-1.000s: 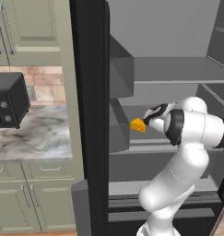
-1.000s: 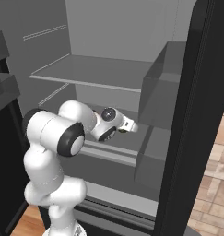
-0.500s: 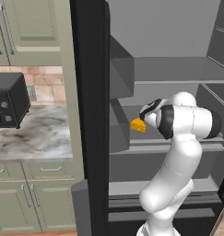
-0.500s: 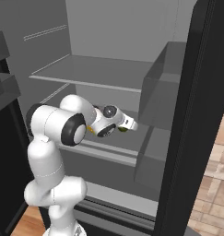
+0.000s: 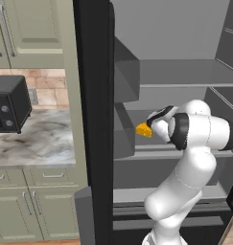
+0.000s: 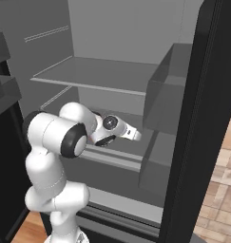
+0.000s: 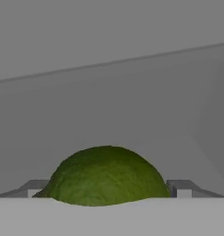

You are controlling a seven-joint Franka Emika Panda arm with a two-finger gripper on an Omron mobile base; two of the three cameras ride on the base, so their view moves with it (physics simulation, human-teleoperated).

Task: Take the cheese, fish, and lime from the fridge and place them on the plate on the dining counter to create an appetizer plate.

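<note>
**Lime between the fingers, grip made**

The round, dark green lime with a pebbled skin (image 7: 105, 177) sits at the bottom centre of the hand view, right between the two grey fingertips (image 7: 180, 188), which stand wide on either side of it with no gap showing at either flank. The hand (image 7: 106, 191) is closed on the lime. Judging by its look, the lime is light, firm and a little slick, and being round it will roll off a glancing pinch; the best hold is across its widest middle, fingers square to the fruit, with modest pressure.

In the left base view the white arm folds at the elbow in the centre right of the frame and reaches leftward into the tall black fridge with grey shelves (image 5: 185, 76), the hand (image 5: 154, 119) level over the middle shelf. A small yellow-orange cheese wedge (image 5: 144, 130) lies just left of the wrist on that shelf. In the right base view the hand (image 6: 134, 135) points toward the right of the frame, low over the same shelf.
</note>
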